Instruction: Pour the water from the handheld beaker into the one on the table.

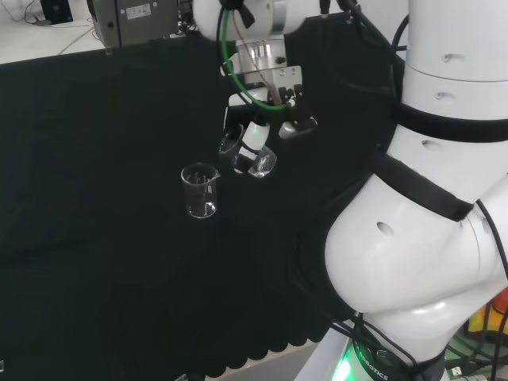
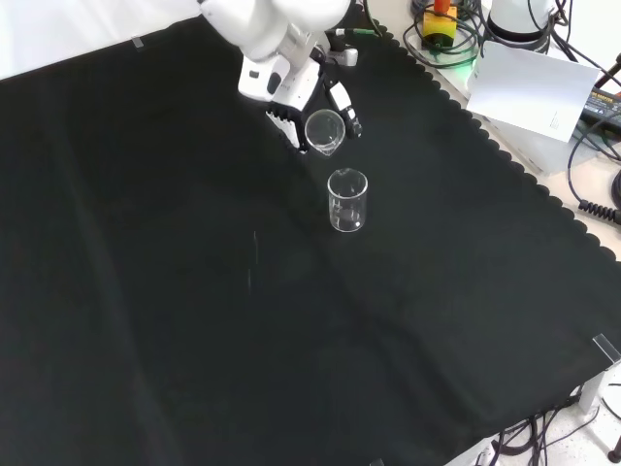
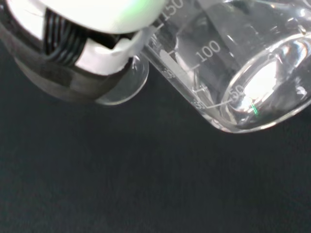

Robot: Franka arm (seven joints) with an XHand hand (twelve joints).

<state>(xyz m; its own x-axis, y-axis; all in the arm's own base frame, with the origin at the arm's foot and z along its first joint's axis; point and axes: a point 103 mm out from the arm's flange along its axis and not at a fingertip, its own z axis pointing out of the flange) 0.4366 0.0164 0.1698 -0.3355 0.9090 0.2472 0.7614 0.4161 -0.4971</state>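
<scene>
The fingers (image 1: 262, 135) are curled round a clear held beaker (image 1: 252, 156), gripping it by its wall. In the head view the hand (image 1: 270, 119) hangs above the black cloth (image 1: 95, 198) with the held beaker tilted, its mouth turned down and to the left. The table beaker (image 1: 199, 190) stands upright on the cloth, down and to the left of it, near but apart.

In the front view the hand (image 2: 291, 92) comes in from the far side, and the held beaker (image 2: 324, 130) tips its open mouth toward the table beaker (image 2: 347, 200), which stands just nearer.

In the wrist view the held beaker (image 3: 233, 68) lies steeply tilted beside a finger (image 3: 82, 58), printed scale showing.
</scene>
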